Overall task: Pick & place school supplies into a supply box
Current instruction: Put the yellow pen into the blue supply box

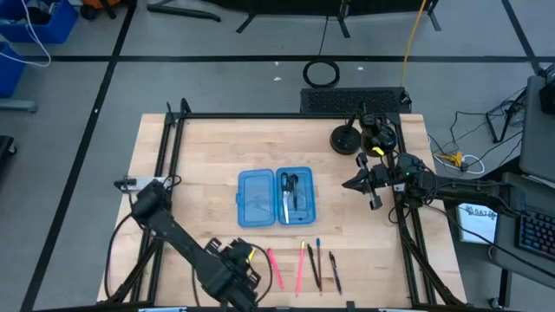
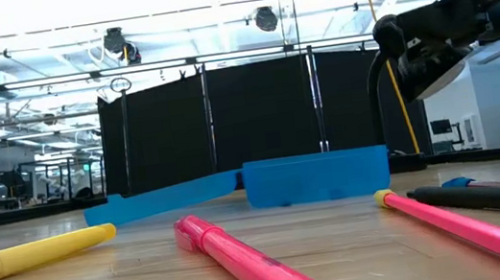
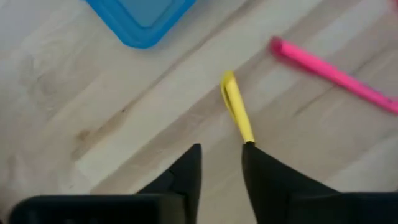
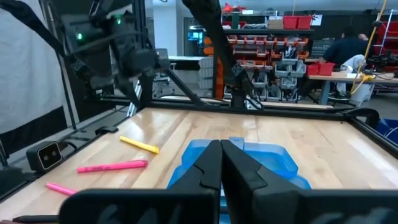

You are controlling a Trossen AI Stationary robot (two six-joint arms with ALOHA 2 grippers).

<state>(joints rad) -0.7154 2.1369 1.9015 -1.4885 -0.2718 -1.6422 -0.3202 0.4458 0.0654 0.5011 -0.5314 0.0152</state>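
The supply box (image 1: 273, 198) lies open at the table's middle, with black-handled scissors (image 1: 289, 192) in its right half. A yellow pen (image 3: 237, 112) lies flat on the wood near the front edge. My left gripper (image 3: 222, 149) hangs open above it, pointing steeply down, and the pen's near end shows just past one fingertip. Two pink pens (image 1: 275, 269) (image 1: 300, 267) and dark thin pens (image 1: 316, 264) lie in a row to the right of it. My right gripper (image 4: 221, 152) waits shut at the table's right side, pointing level at the box.
A dark round stand (image 1: 344, 139) and cabling (image 1: 381, 139) sit at the far right corner. Black frame rails (image 1: 169, 147) run along the table's left and right sides. Bare wood lies between the box and the pen row.
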